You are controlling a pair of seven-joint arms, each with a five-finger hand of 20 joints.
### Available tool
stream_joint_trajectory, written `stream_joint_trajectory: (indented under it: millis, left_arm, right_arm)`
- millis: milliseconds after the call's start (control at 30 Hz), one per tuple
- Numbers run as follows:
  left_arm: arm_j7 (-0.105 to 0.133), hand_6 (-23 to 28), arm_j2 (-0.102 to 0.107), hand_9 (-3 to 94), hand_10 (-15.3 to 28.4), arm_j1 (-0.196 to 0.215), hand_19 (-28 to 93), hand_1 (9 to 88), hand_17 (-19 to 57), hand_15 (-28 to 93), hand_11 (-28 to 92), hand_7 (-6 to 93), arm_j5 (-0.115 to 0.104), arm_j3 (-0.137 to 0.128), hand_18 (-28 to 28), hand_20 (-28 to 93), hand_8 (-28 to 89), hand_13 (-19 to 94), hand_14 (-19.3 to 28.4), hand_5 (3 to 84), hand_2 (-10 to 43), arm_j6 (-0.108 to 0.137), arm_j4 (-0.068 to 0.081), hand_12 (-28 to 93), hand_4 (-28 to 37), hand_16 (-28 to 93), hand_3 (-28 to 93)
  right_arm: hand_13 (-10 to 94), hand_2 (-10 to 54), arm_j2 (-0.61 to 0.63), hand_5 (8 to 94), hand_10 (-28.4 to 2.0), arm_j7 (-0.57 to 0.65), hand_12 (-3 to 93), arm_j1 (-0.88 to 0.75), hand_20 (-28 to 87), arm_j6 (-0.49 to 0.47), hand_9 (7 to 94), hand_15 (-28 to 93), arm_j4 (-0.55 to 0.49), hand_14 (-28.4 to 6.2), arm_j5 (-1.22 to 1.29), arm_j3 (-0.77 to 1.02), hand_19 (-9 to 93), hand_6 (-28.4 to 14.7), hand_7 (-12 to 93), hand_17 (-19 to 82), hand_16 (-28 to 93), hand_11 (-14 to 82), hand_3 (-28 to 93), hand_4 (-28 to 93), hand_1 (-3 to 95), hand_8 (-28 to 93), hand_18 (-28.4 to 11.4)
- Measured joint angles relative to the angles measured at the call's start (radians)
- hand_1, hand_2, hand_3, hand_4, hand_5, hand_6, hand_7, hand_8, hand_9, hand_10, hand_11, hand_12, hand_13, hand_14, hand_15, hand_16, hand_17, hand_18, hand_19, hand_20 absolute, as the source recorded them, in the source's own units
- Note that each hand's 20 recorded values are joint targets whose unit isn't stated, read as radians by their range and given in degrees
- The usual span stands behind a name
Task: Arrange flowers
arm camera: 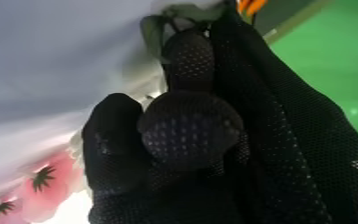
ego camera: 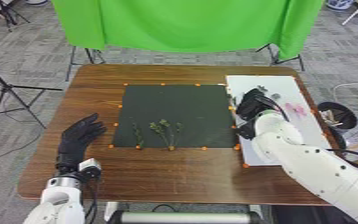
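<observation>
Head view: left hand (ego camera: 81, 132), black fabric glove, fingers straight, at the left side of the brown wooden desk (ego camera: 184, 172); thin green budded stems (ego camera: 165, 124) on the near part of the dark rectangular mat (ego camera: 175, 100); right hand (ego camera: 254, 103), black fabric glove, over the white rectangular board (ego camera: 286, 84), pink flowers (ego camera: 295, 109) lying on it just beside that hand. Right wrist view: right hand (arm camera: 189, 132) has its fingers curled, pinching a green-leaved stem (arm camera: 151, 34), pink flowers nearby.

A green cloth (ego camera: 189, 25) hangs beyond the table (ego camera: 184, 175), a tripod (ego camera: 6, 87) stands left, a bin (ego camera: 342, 108) right
</observation>
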Motion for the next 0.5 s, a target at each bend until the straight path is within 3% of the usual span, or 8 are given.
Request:
stream_joint_trajectory:
  millis: [500]
  left_arm:
    - [0.0,0.4,0.006,51.3,14.0,-0.008,7,25.5,15.1,28,22,17.0,0.0,0.01,11.8,24,-8,44,17.7,52.7,-3.0,0.0,0.002,13,-24.9,-1,73]
  right_arm:
    - [94,-9.5,0.03,63.4,-14.9,-0.051,56.9,0.018,47,0.07,87.9,58,-0.155,-1.2,-0.018,0.062,85,-6.4,63,74,29,26.1,65,6,59.0,10,-5.2]
